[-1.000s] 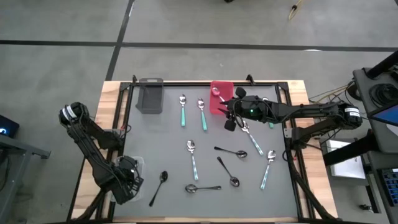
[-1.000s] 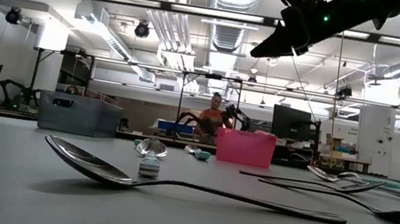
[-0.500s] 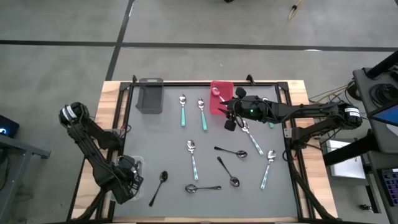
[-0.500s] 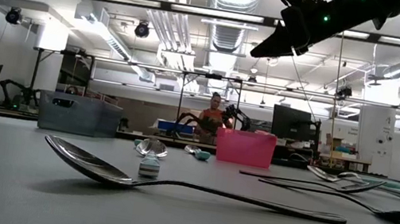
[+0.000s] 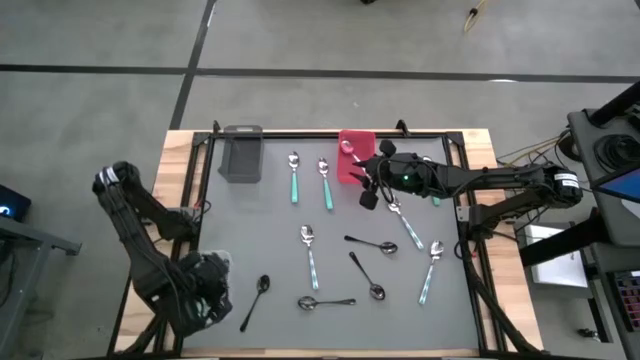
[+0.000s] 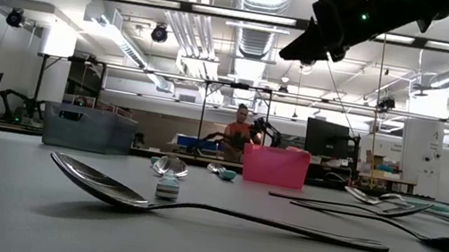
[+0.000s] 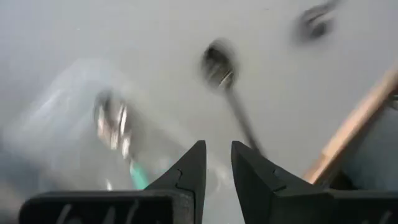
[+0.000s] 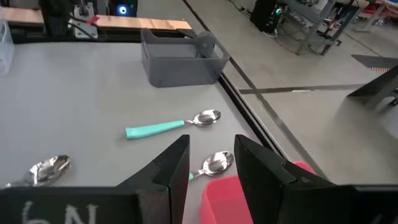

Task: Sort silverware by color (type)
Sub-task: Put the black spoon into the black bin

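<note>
Several spoons lie flat on the grey mat: teal-handled ones (image 5: 294,176) (image 5: 326,183) (image 5: 309,252) (image 5: 429,270) (image 5: 406,224) and all-dark ones (image 5: 257,298) (image 5: 372,243) (image 5: 366,276) (image 5: 328,301). One spoon (image 5: 347,148) rests in the red bin (image 5: 355,160). My right gripper (image 5: 368,192) (image 8: 210,146) hovers open beside the red bin's near right corner, high above the mat (image 6: 299,52). My left gripper (image 5: 198,302) (image 7: 217,152) is nearly closed at the table's near left corner, by the clear bin (image 5: 216,264), which holds a teal-handled spoon (image 7: 118,134). A dark spoon (image 7: 221,68) lies ahead of it.
A grey bin (image 5: 241,152) (image 8: 180,59) stands at the far left of the mat, the red bin (image 6: 275,165) at the far middle. A black frame and wooden border (image 5: 180,180) edge the mat. A person (image 6: 238,128) shows far behind the table.
My left arm has swung, lifting its gripper a little higher above the clear bin; its wrist picture is blurred by the motion. The spoons and bins lie as before.
</note>
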Controlling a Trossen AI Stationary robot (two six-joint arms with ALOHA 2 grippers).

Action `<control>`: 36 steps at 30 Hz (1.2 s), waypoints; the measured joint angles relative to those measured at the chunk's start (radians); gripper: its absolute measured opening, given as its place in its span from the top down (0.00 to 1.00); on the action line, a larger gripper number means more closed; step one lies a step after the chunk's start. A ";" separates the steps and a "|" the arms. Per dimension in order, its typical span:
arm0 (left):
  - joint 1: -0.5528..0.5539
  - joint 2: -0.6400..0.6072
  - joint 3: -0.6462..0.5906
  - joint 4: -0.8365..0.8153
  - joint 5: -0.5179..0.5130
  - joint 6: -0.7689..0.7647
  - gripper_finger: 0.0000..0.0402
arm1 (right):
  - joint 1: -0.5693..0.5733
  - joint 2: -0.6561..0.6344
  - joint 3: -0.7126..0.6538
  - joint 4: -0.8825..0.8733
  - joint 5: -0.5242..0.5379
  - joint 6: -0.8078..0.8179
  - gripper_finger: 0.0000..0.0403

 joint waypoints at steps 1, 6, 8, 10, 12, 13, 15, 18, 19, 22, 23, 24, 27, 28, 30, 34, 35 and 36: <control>0.010 -0.008 0.010 -0.001 -0.037 0.080 0.88 | 0.000 0.000 0.000 0.000 0.000 0.012 0.71; 0.075 -0.062 0.010 0.011 -0.167 0.391 0.93 | 0.000 0.009 0.000 0.005 -0.002 0.075 0.71; 0.102 -0.092 -0.018 0.013 -0.189 0.465 0.95 | 0.001 0.023 0.000 0.003 -0.008 0.093 0.71; 0.122 -0.127 -0.060 0.036 -0.207 0.521 0.98 | 0.001 0.033 0.000 0.004 -0.011 0.113 0.71; 0.137 -0.164 -0.111 0.059 -0.230 0.565 0.99 | 0.001 0.047 0.000 0.017 -0.012 0.124 0.71; 0.141 -0.183 -0.137 0.076 -0.244 0.583 1.00 | 0.001 0.052 0.000 0.022 -0.015 0.132 0.71; 0.150 -0.225 -0.187 0.106 -0.279 0.614 1.00 | 0.001 0.067 0.000 0.030 -0.026 0.161 0.71; 0.164 -0.295 -0.256 0.218 -0.363 0.708 1.00 | 0.001 0.096 0.000 0.050 -0.034 0.215 0.71; 0.169 -0.319 -0.281 0.273 -0.397 0.764 1.00 | 0.002 0.108 0.000 0.056 -0.035 0.236 0.71; 0.189 -0.386 -0.354 0.449 -0.469 0.956 1.00 | 0.007 0.145 0.000 0.071 -0.039 0.281 0.71; 0.199 -0.406 -0.378 0.506 -0.475 1.022 1.00 | 0.009 0.160 0.000 0.083 -0.047 0.294 0.71; 0.211 -0.426 -0.403 0.565 -0.476 1.091 1.00 | 0.012 0.172 0.000 0.092 -0.062 0.309 0.71; 0.252 -0.477 -0.477 0.742 -0.476 1.295 1.00 | 0.028 0.212 0.003 0.132 -0.088 0.340 0.71; 0.265 -0.494 -0.503 0.793 -0.476 1.354 1.00 | 0.034 0.223 0.009 0.132 -0.089 0.347 0.71; 0.296 -0.524 -0.550 0.886 -0.476 1.457 1.00 | 0.045 0.245 0.026 0.131 -0.088 0.357 0.71; 0.373 -0.579 -0.641 1.088 -0.450 1.614 1.00 | 0.066 0.280 0.074 0.129 -0.087 0.358 0.71; 0.397 -0.591 -0.662 1.141 -0.422 1.647 1.00 | 0.069 0.287 0.089 0.127 -0.087 0.356 0.71; 0.421 -0.600 -0.683 1.189 -0.381 1.679 1.00 | 0.073 0.295 0.103 0.122 -0.087 0.353 0.71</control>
